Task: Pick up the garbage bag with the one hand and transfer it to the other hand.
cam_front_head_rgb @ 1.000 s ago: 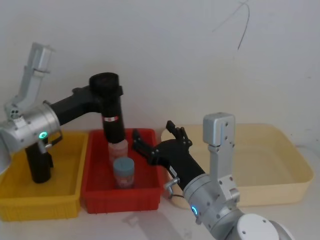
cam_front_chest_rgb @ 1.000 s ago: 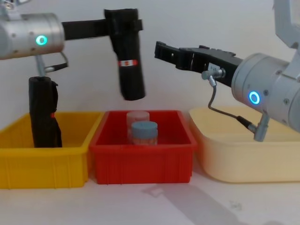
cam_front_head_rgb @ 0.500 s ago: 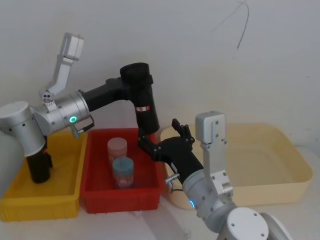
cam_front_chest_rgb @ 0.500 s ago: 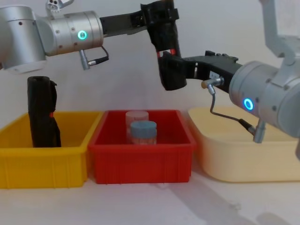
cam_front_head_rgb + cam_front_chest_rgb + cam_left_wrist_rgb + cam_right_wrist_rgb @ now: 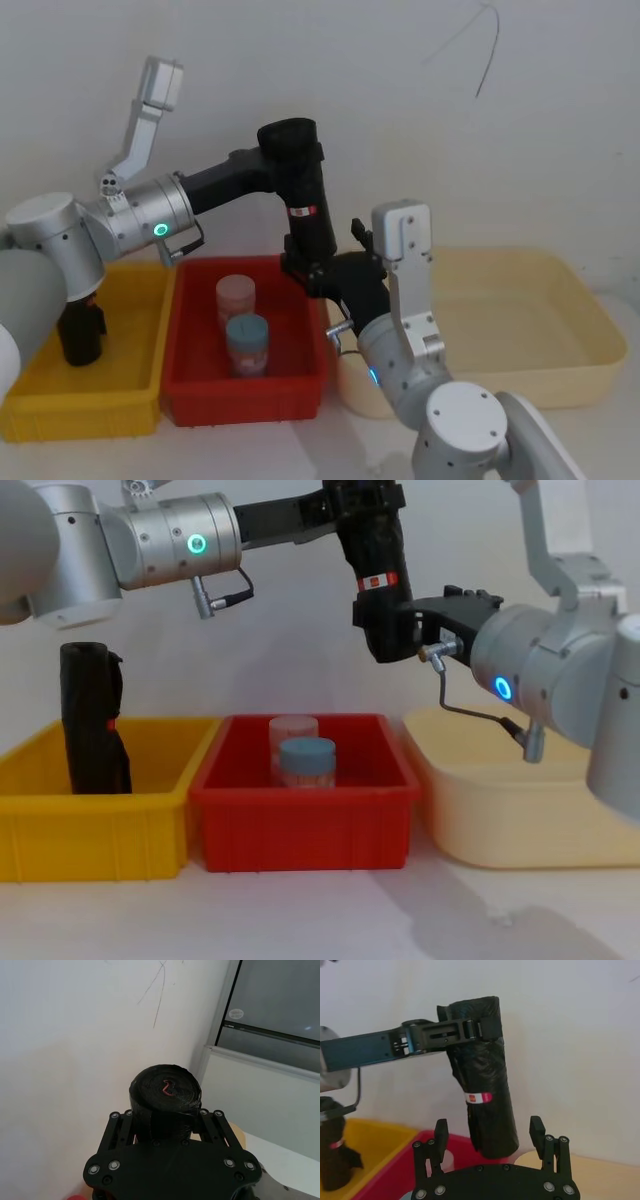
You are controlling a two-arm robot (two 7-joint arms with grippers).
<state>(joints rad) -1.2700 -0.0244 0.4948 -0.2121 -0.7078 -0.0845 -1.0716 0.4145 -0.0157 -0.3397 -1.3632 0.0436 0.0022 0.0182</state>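
The garbage bag (image 5: 383, 605), a tight black roll with a red-and-white label band, hangs upright in the air above the gap between the red bin and the cream tub. My left gripper (image 5: 365, 505), on the green-ringed arm, is shut on its upper end; the left wrist view shows the bag's top (image 5: 165, 1089) clamped between the fingers. My right gripper (image 5: 488, 1127), on the blue-ringed arm, is open. Its fingers (image 5: 440, 1132) stand wide apart on either side of the bag's lower end (image 5: 492, 1135) without touching it. In the head view the right gripper (image 5: 325, 260) sits at the bag (image 5: 305, 190) bottom.
A yellow bin (image 5: 90, 830) at the left holds a second black roll (image 5: 92, 720) standing upright. The red bin (image 5: 300, 790) in the middle holds two lidded jars (image 5: 305, 760). A large cream tub (image 5: 520, 820) stands on the right, under my right arm.
My left arm has carried the bag up and to the right, from over the red bin to my right gripper. The right gripper has closed in until its open fingers bracket the bag's lower end.
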